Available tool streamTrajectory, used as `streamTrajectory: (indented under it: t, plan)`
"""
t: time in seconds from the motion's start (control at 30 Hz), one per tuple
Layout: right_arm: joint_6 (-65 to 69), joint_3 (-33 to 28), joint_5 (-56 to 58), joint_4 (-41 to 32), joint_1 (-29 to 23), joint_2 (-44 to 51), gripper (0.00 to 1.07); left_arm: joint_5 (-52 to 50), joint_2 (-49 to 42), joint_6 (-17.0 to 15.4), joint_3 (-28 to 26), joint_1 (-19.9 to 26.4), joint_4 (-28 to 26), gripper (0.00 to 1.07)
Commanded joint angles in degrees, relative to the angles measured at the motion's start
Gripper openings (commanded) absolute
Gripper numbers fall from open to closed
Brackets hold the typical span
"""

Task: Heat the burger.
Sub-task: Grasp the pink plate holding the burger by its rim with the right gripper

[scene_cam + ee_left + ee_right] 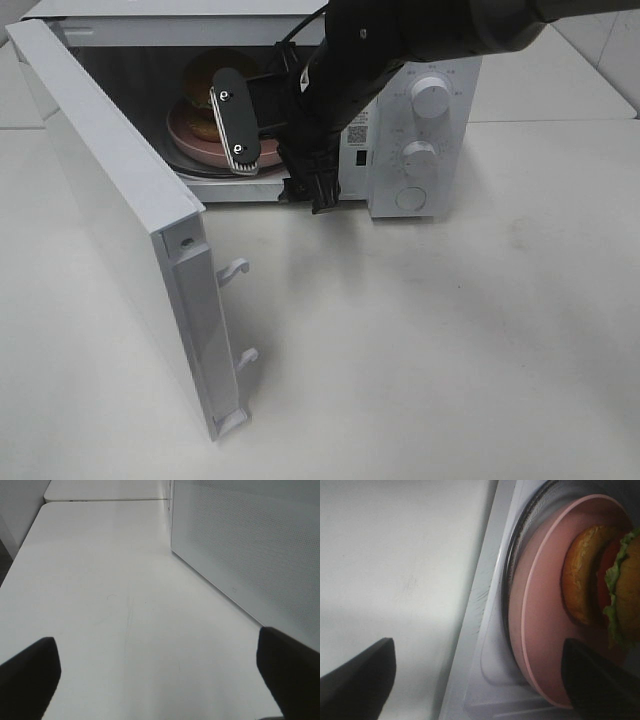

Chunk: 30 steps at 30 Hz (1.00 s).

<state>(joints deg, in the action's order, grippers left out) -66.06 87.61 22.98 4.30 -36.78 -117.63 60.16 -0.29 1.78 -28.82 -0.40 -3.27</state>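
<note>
The burger [203, 92] sits on a round pink plate [186, 140] on the glass turntable inside the open microwave [452, 130]. The right wrist view shows it close up: the burger [592, 577] has golden bun halves, green lettuce and a red filling, and lies on the pink plate [540, 630]. My right gripper [280, 178] hangs at the microwave's mouth, open, one finger over the plate's rim and the other over the table in front; it [480, 680] holds nothing. My left gripper [160, 675] is open and empty above the table, beside the door.
The microwave door [120, 220] swings wide to the left, its latch hooks pointing out over the table. Its perforated outer face [250, 545] stands just right of my left gripper. Two knobs [430, 97] and a round button are on the control panel. White table [450, 350] all around.
</note>
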Motion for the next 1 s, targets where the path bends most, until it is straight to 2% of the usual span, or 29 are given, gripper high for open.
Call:
streamTrajectory:
  t: [0.03, 0.13, 0.2, 1.0]
  plan:
    - [1.55, 3.27, -0.29, 0.86, -0.23, -2.69, 0.85, -0.80, -1.15, -0.40, 0.23, 0.06, -0.34, 1.00]
    - [2.06, 4.01, -0.29, 1.43, -0.23, -3.38, 0.85, -0.80, -1.15, -0.40, 0.23, 0.06, -0.34, 1.00]
    - [3.55, 7.22, -0.29, 1.83, -0.23, -6.02, 0.84, -0.80, -1.15, -0.40, 0.23, 0.06, -0.34, 1.00]
    - [4.18, 24.41, 3.32, 3.32, 0.57, -19.77, 0.80, -0.80, -1.15, -0.40, 0.23, 0.06, -0.34, 1.00]
